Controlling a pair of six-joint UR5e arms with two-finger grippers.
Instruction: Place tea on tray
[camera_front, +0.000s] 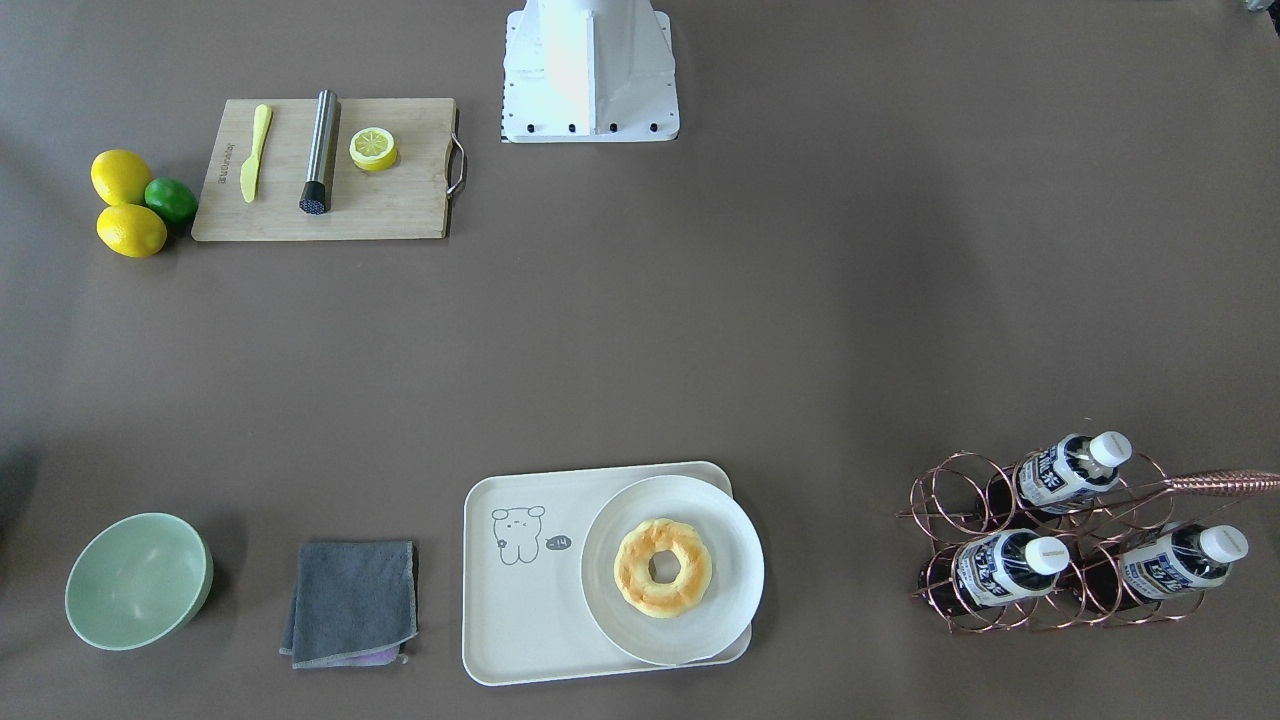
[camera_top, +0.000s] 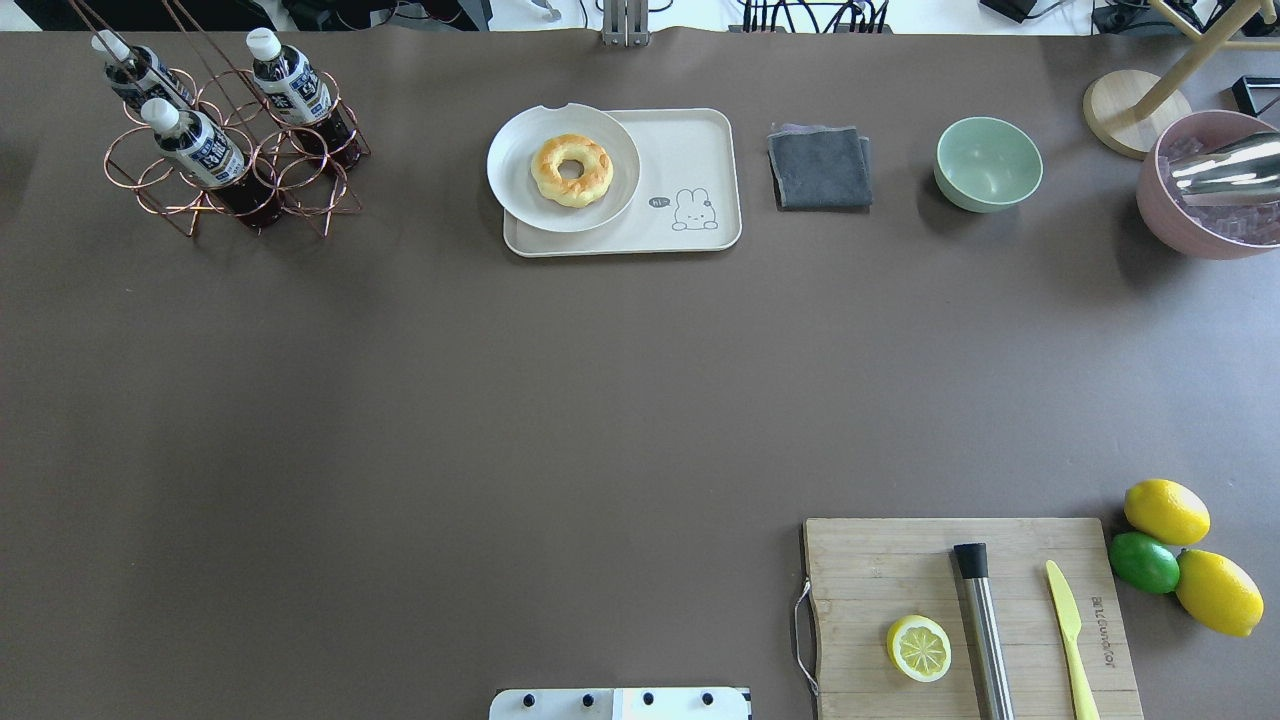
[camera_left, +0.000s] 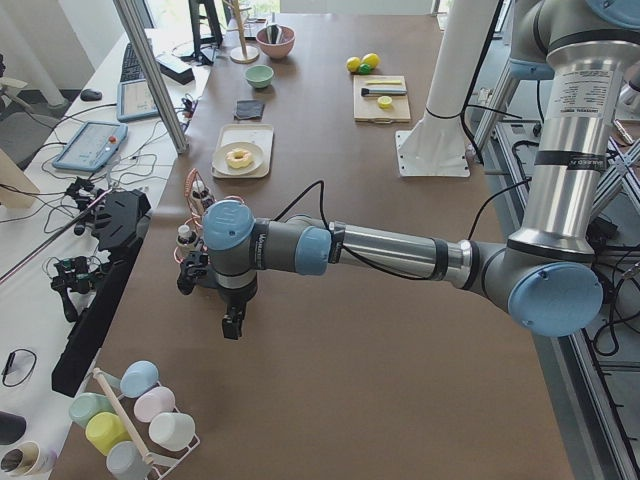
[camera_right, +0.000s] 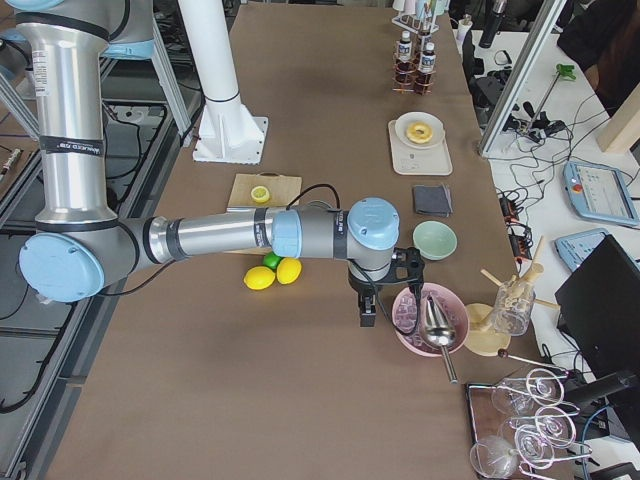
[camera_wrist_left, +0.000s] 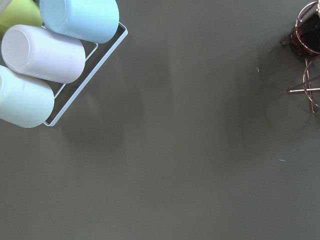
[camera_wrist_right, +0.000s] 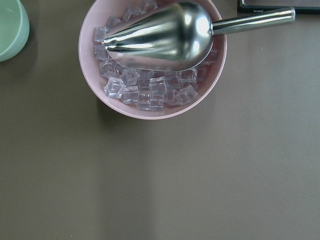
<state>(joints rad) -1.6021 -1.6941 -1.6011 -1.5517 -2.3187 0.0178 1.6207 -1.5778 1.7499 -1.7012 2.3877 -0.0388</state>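
We see the three tea bottles (camera_front: 1005, 567) resting in the wire rack (camera_front: 1090, 560), well apart from the tray (camera_front: 520, 620), which carries a plate (camera_front: 740, 575). Our left tool (camera_left: 232, 324) hangs near the rack and our right tool (camera_right: 366, 314) by the ice bowl (camera_wrist_right: 155, 114); whether they are open or closed, we cannot tell.

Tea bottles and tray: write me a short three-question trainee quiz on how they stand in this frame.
1. True or false: a tea bottle already stands on the tray.
2. What lies on the plate? A) a doughnut B) an apple C) a sandwich
3. How many tea bottles sit in the wire rack?
Key: 1 false; 2 A; 3 three.
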